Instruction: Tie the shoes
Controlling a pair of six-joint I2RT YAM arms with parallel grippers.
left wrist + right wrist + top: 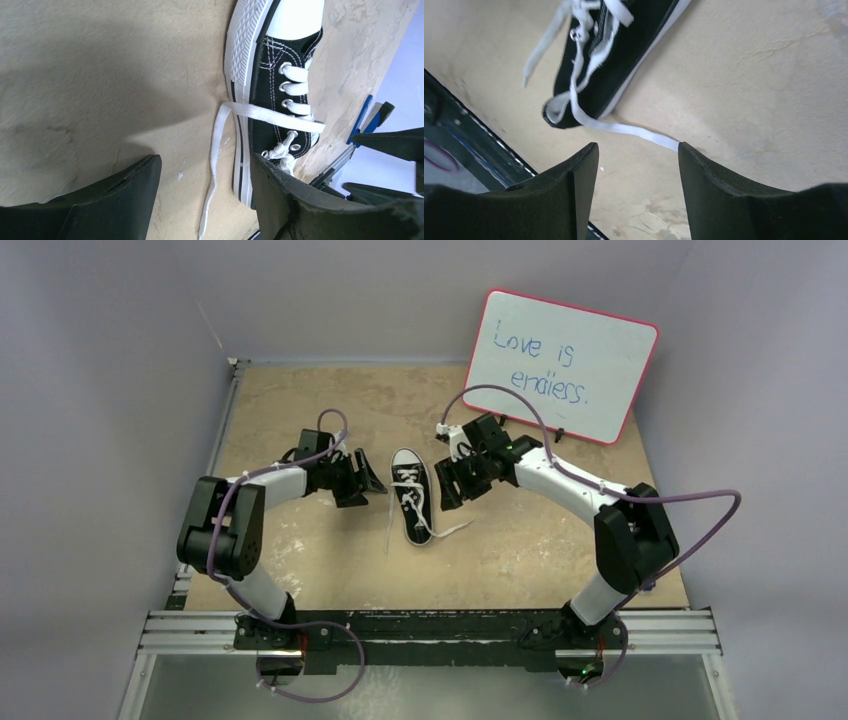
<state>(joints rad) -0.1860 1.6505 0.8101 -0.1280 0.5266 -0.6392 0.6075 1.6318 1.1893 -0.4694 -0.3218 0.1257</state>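
Note:
A small black sneaker (412, 496) with a white toe cap lies in the middle of the table, toe pointing away from the arm bases. Its white laces (440, 532) trail loose toward the near side. My left gripper (366, 484) hovers just left of the shoe (270, 85), open; one lace (219, 145) runs on the table under the gap between its fingers. My right gripper (449, 484) hangs just right of the shoe (624, 55), open and empty. A flat lace (634, 131) runs from the heel toward its right fingertip (689, 155).
A pink-framed whiteboard (560, 365) with handwriting leans at the back right. Grey walls enclose the tan table (300, 410) on the left, back and right. An aluminium rail (430, 630) carrying both arm bases runs along the near edge.

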